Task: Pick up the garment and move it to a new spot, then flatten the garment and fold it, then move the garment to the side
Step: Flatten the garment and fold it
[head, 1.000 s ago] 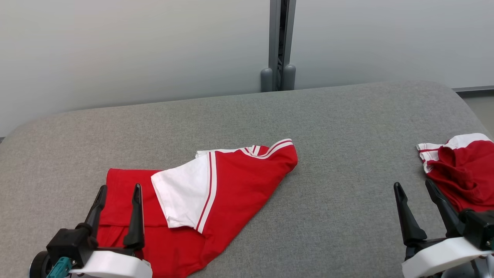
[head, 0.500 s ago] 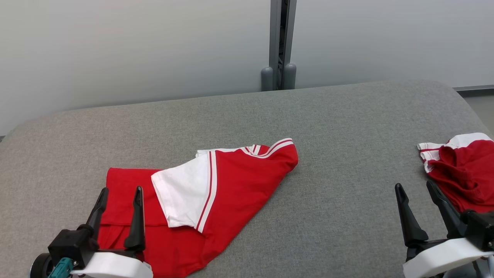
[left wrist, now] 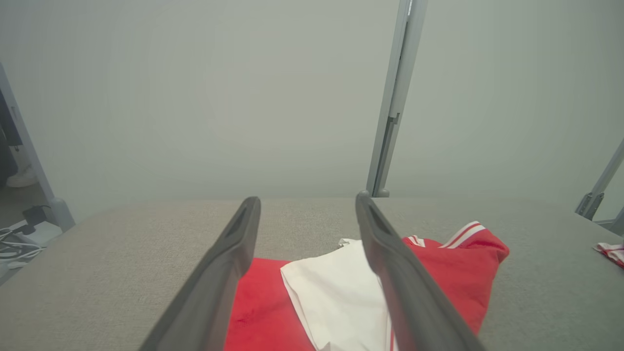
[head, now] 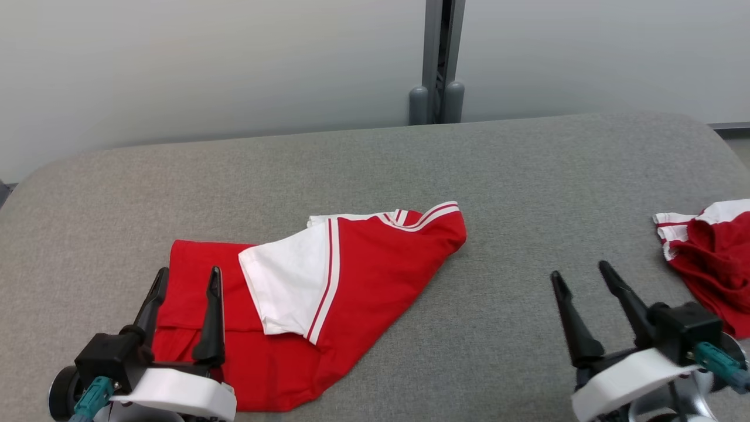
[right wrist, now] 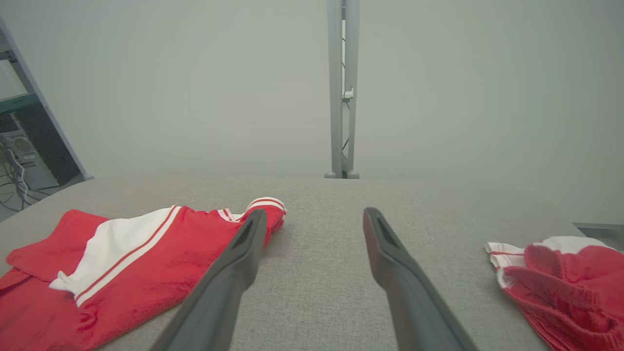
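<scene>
Two garments on the grey bench (head: 351, 170), two claws low over its near edge, one grey post (head: 442, 58) behind the far edge against a pale wall. Counted left to right: left claw (head: 189, 271), folded garment (head: 363, 275), right claw (head: 579, 269), crumpled garment (head: 712, 258).

Left claw: released, gripping nothing, two dark fingers spread and pointing away from the robot, tilted slightly upward, hovering over the near left part of the folded garment; whether touching the cloth, cannot tell.

Folded garment: red with white, lying left of the bench's centre, flat and partly doubled over, one white sleeve panel (head: 287, 287) edged with red stripes turned across the red body, a striped cuff at the far right tip.

Right claw: likewise released and empty, two fingers apart, angled up and leaning toward the left, above bare bench between the two garments, touching neither.

Crumpled garment: same red with white striped trim, bunched in a heap at the bench's right edge, partly cut off by the head view's border.
</scene>
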Robot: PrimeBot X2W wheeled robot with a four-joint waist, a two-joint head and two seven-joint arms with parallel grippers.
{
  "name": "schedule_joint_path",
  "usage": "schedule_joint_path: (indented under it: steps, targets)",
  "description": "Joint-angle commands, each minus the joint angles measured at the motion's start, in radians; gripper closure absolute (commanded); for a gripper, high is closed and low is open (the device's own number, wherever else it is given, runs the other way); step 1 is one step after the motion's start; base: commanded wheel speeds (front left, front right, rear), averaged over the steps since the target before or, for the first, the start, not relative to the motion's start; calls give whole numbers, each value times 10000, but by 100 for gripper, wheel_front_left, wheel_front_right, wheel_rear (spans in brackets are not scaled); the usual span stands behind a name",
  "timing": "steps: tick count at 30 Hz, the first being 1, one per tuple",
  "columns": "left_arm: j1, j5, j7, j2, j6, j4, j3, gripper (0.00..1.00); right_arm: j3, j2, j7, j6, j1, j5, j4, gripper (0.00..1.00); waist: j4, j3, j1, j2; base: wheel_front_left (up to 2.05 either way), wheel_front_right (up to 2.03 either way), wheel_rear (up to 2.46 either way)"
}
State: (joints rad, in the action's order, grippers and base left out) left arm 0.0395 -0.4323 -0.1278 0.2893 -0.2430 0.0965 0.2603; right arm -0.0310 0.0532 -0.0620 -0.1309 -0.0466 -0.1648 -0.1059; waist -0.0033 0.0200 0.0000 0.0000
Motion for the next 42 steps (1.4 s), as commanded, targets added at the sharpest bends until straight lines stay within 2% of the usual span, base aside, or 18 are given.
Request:
schedule_joint_path:
  steps: [1, 10, 16, 22, 31, 33, 34, 38, 42]
  targets:
    - [-265, 17, -24, 7, -1, 48, -11, 0, -482, 136, -85, 4, 347, 74, 99, 0, 251, 260, 0, 0, 0, 0, 0]
    - [-1100, 83, -252, -261, 260, -223, 316, 0, -4339, 837, -295, 4, 2236, -427, 1517, 0, 1434, 1162, 0, 0, 0, 0, 0]
    - [-1579, 39, -504, -573, 497, -676, 612, 0, -6483, 977, -141, 5, 3667, -897, 2962, 0, 2230, 1530, 0, 0, 0, 0, 0]
    - [-2012, 32, -740, -874, 720, -1067, 901, 0, -7714, 773, 82, 5, 5146, -1265, 4685, 0, 2816, 1915, 0, 0, 0, 0, 0]
    - [-2576, -28, -989, -1271, 1047, -1544, 1217, 0, -8401, 452, 515, 5, 6783, -1722, 7048, 0, 3272, 2624, 0, 0, 0, 0, 0]
    - [-2661, -28, -1068, -1328, 1090, -1638, 1221, 0, -8453, 381, 692, 5, 7034, -1852, 7427, 73, 3282, 2762, 0, 0, 0, 0, 0]
    - [-2701, -31, -1112, -1360, 1118, -1686, 1221, 0, -8479, 348, 796, 5, 7134, -1949, 7580, 100, 3281, 2837, 0, 0, 0, 0, 0]
    - [-2843, -22, -1217, -1454, 1220, -1916, 1177, 0, -8528, 272, 1301, 5, 7421, -2393, 7929, 100, 3110, 2961, 0, 0, 0, 0, 0]
    - [-2866, 27, -1282, -1386, 1225, -1981, 1043, 0, -8312, 314, 1788, 5, 7300, -2878, 7729, 100, 2781, 2915, 0, 0, 0, 0, 0]
